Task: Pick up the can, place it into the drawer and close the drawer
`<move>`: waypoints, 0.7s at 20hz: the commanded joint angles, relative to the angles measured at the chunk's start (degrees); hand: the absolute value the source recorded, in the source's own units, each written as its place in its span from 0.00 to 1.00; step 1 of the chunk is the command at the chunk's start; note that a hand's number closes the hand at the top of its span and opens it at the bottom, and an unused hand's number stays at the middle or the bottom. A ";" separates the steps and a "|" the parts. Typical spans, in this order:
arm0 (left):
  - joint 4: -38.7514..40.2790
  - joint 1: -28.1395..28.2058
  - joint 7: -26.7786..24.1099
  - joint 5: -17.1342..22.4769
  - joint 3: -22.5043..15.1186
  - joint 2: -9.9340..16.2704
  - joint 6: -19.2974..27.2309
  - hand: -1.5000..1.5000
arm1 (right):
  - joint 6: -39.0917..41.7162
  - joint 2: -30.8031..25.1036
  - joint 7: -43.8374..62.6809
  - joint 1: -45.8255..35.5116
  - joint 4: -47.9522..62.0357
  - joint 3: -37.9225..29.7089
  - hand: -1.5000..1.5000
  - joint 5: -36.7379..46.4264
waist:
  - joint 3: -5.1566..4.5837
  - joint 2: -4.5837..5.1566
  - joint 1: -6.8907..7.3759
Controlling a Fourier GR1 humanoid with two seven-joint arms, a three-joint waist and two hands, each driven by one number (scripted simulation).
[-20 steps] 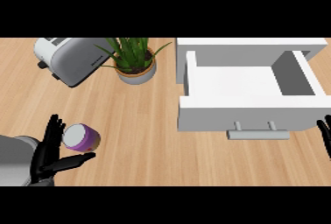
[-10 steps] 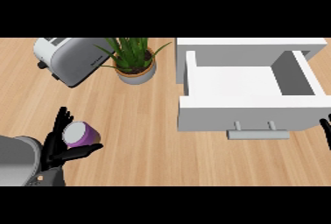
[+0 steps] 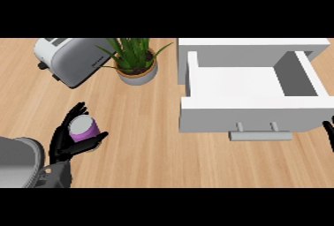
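A purple can [image 3: 83, 129] with a grey top stands on the wooden counter at the lower left. My left hand [image 3: 67, 140] is round it, fingers behind and thumb in front, curled against its sides. The white drawer [image 3: 248, 114] stands pulled open at the right, its inside bare, with a grey handle [image 3: 259, 135] on its front. Only the fingertips of my right hand [image 3: 328, 133] show at the right edge, beside the drawer's front corner.
A silver toaster [image 3: 70, 59] sits at the back left. A potted green plant [image 3: 135, 62] stands between the toaster and the drawer. Bare wooden counter [image 3: 150, 145] lies between the can and the drawer front.
My left hand has closed in round the can, and hand and can have shifted slightly toward the back. The right hand has barely moved.
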 commanded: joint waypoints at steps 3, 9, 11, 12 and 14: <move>1.22 -1.03 -1.62 0.77 -1.21 -2.58 0.33 1.00 | 0.65 0.41 -0.56 0.93 0.53 -0.50 0.00 -0.98 | -0.05 0.04 -0.03; -9.48 2.64 4.15 3.02 -3.40 -3.38 -1.35 1.00 | -0.45 0.83 -1.40 0.56 0.12 -0.55 0.00 -0.05 | -0.03 -0.02 0.20; -4.21 -0.74 2.12 3.30 -2.01 -1.48 -1.92 1.00 | -0.53 0.87 -1.40 2.51 -0.97 1.12 0.00 -0.11 | -0.05 0.03 0.01; -3.53 -3.15 3.43 3.12 -2.08 -2.25 -0.16 1.00 | 0.10 -0.78 0.85 -0.82 -0.32 -1.56 0.00 -1.78 | -0.05 0.05 0.01; -0.38 -3.60 0.75 3.75 -0.60 -2.31 0.43 1.00 | -1.03 0.86 3.55 3.39 -6.97 2.47 0.00 -0.06 | -0.07 0.05 -0.15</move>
